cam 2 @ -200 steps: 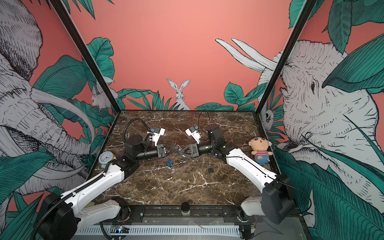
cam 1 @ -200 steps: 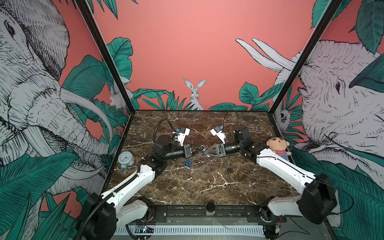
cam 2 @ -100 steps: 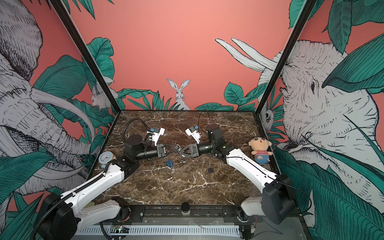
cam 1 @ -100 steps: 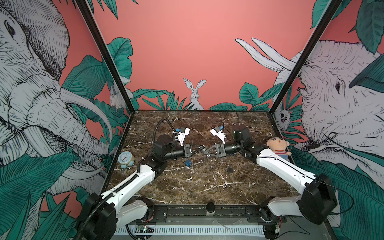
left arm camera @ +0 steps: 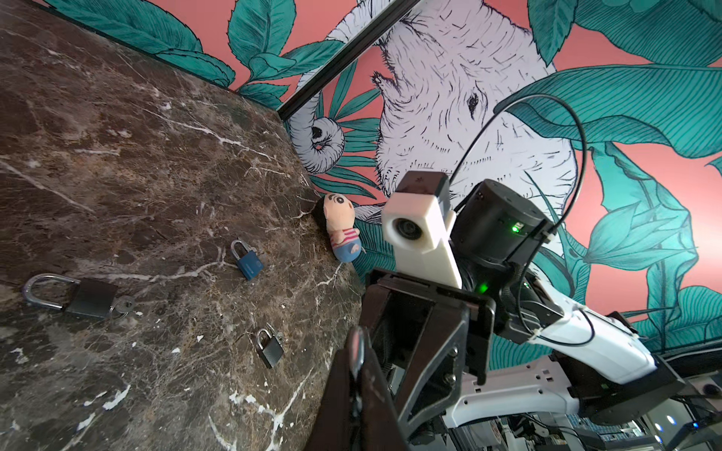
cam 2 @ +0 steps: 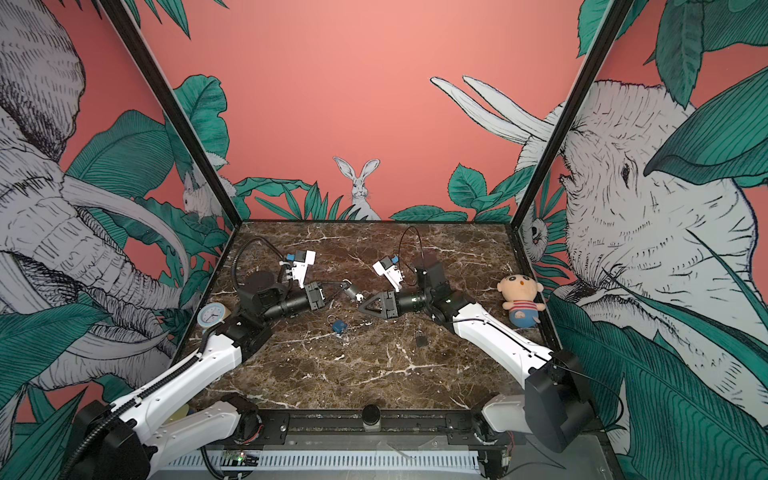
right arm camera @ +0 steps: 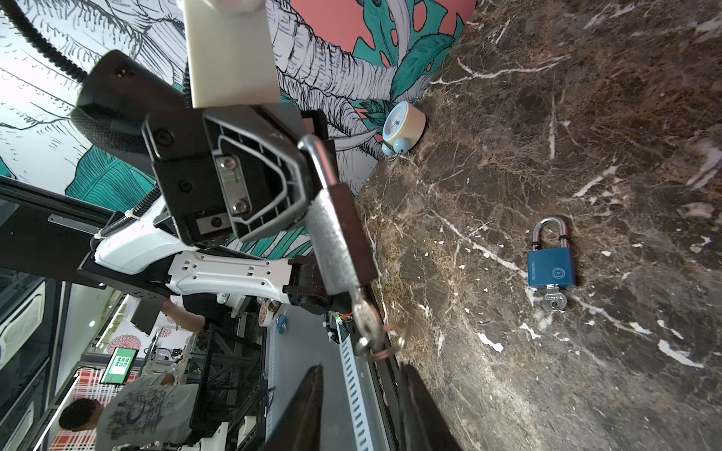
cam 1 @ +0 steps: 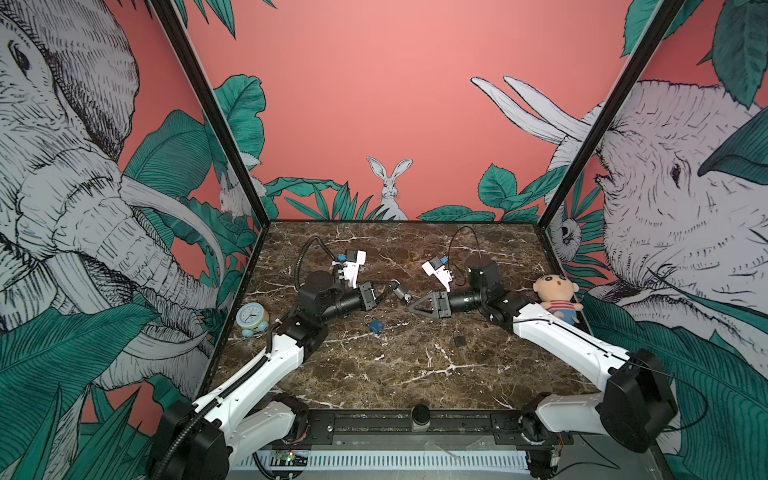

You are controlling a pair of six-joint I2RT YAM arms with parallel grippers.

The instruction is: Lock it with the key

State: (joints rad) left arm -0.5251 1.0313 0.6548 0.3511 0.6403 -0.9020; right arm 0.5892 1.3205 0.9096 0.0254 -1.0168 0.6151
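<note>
Right wrist view gives the clearest reading: the left gripper has its jaws clamped on the shackle of the silver padlock, holding it in the air above the bench between the two arms. The key sits in the keyhole at the far end of the body, with a ring dangling from it. The right gripper faces that key with its jaws parted a little and nothing between them; the key's head lies just off their tips, untouched. I judge the task about midway: the lock is up and steadied and the key is seated. Whether the shackle is pressed home or the key has been turned I cannot tell, so closing on the key head and turning it look to be what is left. There are four padlocks: the held one and three lying on the bench, two blue padlocks and a small dark padlock. Both top views show only one blue and the small one; the other blue one is probably hidden under the right arm. Keys show in the silver lock and one blue lock; the small lock's is too tiny to tell. One alarm clock stands by the left wall and one plush doll lies by the right wall.
</note>
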